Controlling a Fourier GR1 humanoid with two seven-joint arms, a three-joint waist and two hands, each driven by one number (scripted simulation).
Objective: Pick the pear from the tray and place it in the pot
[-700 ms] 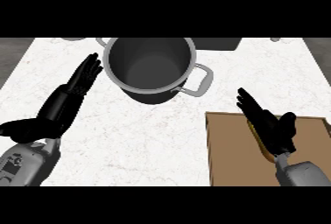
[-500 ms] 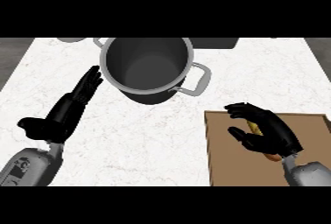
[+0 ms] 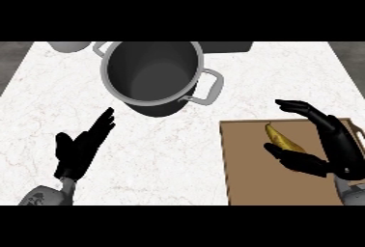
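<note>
Here: yellow-brown fruit (image 3: pixel 284 139), pear-shaped, with a narrow neck and a wider, rounded lower end partly hidden by the thumb; lying flat on brown tray (image 3: pixel 246 185) at lower right of white marble surface (image 3: pixel 164 154). Long axis running from upper left to lower right, upper tip pointing roughly toward pot (image 3: pixel 152 77).

Right hand (image 3: pixel 329 144) over tray, just to the right of the fruit. Cupped but not closed: fingers arching above and beyond the upper end, thumb low by the lower end, fruit sitting in the gap. No clear contact visible at either end; holding nothing. Fruit lies to the left of the palm, roughly along the span between thumb and fingers.

Left hand (image 3: pixel 80 149) at lower left on bare surface, fingers straight and relaxed, resting, well apart from tray. Clearly the farther hand; right hand the one placed for the pick.

Pot dark grey, two-handled, open, nothing seen inside; up and to the left of tray, well apart from the fruit.

Judgement: grasp not yet made. Next: shift leftward and close across the narrow width rather than end to end, then carry up-left over the rim.
</note>
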